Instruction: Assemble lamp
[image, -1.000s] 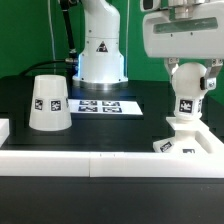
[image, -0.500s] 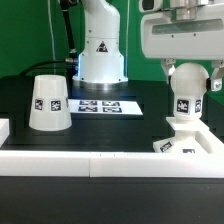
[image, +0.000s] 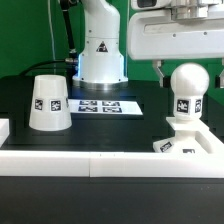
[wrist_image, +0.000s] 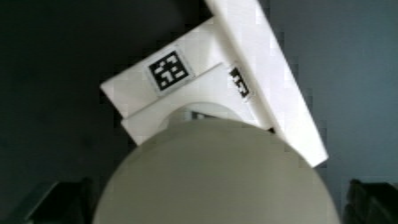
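Observation:
The ball-shaped bulb (image: 187, 88) stands upright on its stem in the flat angular base (image: 192, 140) at the exterior view's right. It fills the wrist view (wrist_image: 210, 165), with the tagged base (wrist_image: 187, 72) beneath it. My gripper (image: 187, 68) is open. Its fingers straddle the top of the bulb with a gap on each side. In the wrist view its dark fingertips (wrist_image: 61, 200) stand apart from the bulb. The cone shade (image: 48, 103) stands alone at the exterior view's left.
The marker board (image: 100, 105) lies in the middle of the black table. The white robot pedestal (image: 100, 55) stands behind it. A white border rail (image: 80, 162) runs along the front, with a white block (image: 4, 128) at the exterior view's left edge.
My gripper has opened and let go of the bulb. The bulb stays upright in the base. The shade has not moved.

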